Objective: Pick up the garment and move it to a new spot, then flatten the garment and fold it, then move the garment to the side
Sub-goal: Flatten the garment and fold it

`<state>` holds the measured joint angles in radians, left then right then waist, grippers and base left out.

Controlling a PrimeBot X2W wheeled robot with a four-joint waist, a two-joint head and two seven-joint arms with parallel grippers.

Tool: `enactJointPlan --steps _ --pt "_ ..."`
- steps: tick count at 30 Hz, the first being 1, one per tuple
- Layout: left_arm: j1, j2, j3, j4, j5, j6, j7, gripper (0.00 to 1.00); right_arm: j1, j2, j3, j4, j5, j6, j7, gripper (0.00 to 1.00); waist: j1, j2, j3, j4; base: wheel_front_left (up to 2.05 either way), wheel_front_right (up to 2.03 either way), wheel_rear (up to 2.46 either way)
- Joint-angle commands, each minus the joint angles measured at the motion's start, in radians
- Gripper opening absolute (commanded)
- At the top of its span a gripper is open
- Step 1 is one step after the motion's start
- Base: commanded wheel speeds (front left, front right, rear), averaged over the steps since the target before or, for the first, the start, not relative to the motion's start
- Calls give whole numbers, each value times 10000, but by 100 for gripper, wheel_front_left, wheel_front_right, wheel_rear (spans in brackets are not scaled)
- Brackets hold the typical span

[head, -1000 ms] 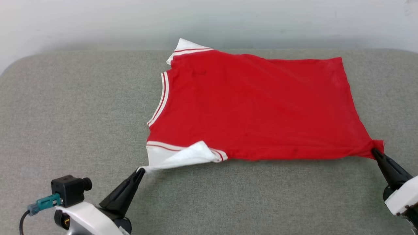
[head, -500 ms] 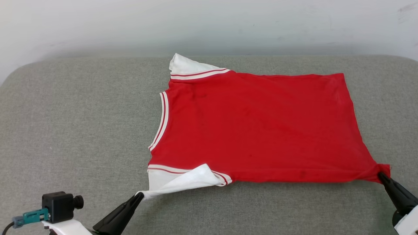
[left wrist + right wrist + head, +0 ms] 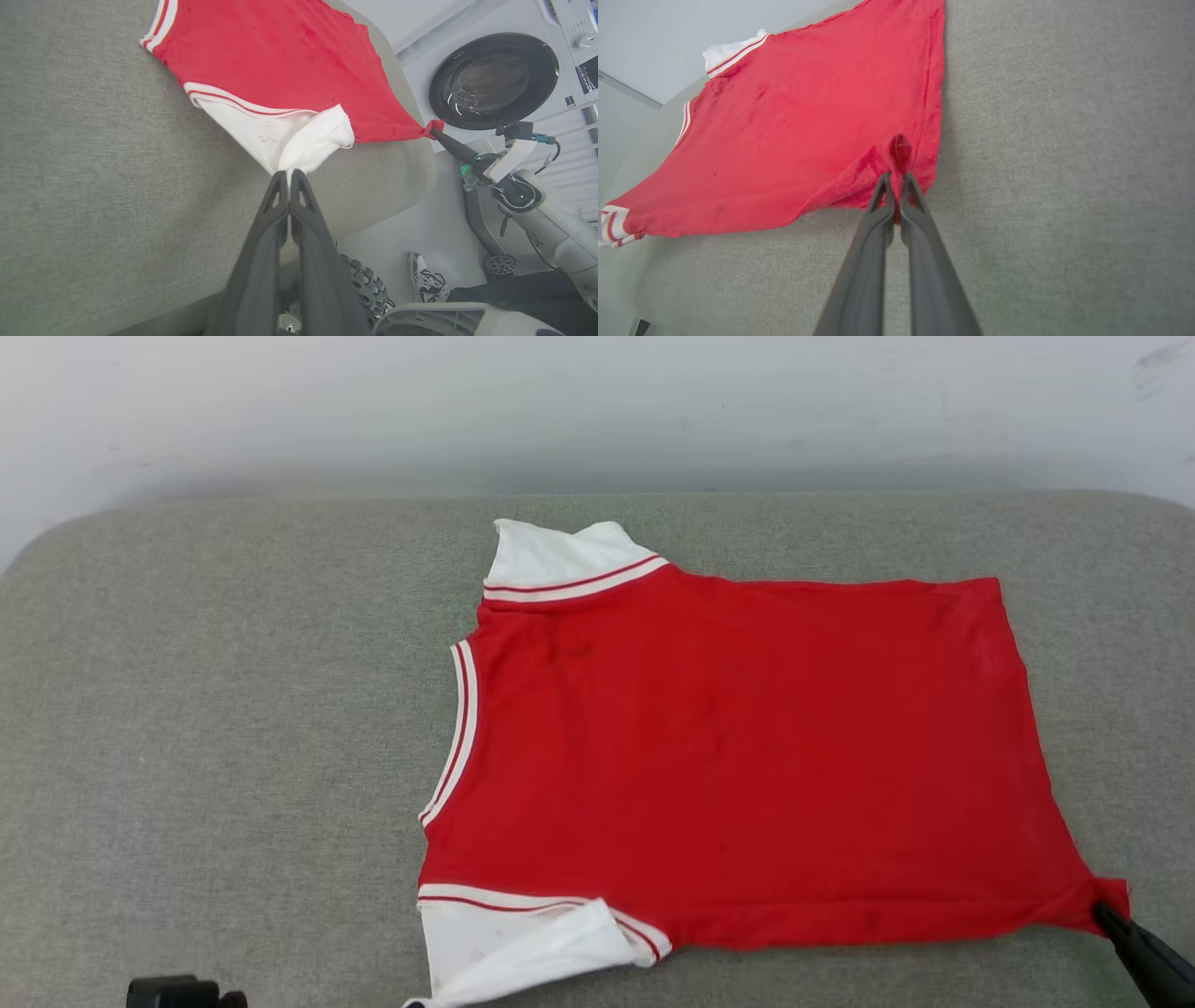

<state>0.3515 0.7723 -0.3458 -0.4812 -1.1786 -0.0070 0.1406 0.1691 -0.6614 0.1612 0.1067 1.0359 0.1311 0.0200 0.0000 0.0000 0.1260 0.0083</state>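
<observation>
Garment lay spread on the grey woven worktop, plain red side up, neckline left. My left tool was pinched shut on the near white sleeve, and my right tool clamped the near hem corner. Flattening seemed nearly done, though the near sleeve curled over. Fold and side move not begun. Soft jersey, striped trim.

A grey, woven-fabric padded counter with rounded corners is spreading across the head view. Its far edge is meeting a plain white wall that is rising behind it. In the left wrist view, a white front-loading washing machine is standing beyond the counter's edge, its round dark glass door catching reflections. A person's white-and-grey laced sneaker is resting on the pale floor near the counter.
</observation>
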Motion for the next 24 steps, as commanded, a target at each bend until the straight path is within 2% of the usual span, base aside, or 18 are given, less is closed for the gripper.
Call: enactJointPlan --steps 1,8,14,18,24 --pt "215 93 137 -297 -139 68 -9 0 305 61 -243 -231 -14 -9 69 0 0 0 41 11 0 0 0" --pt "379 586 592 -1243 -451 101 108 0 900 247 -1029 -1188 11 -9 1028 0 0 0 215 -40 0 0 0" --pt "-225 1161 1229 -1553 -490 181 401 0 146 469 -1347 -1752 -38 -9 2180 0 0 0 488 -232 0 0 0" --pt "-1124 1541 1432 -1302 -420 105 849 0 -663 714 -1338 -1630 -262 -7 3000 0 0 0 650 -233 0 0 0" --pt "-2969 1600 1360 -61 -301 -45 1403 0 -2013 1303 -1427 -1186 -626 -7 3751 0 0 0 857 -280 0 0 0"
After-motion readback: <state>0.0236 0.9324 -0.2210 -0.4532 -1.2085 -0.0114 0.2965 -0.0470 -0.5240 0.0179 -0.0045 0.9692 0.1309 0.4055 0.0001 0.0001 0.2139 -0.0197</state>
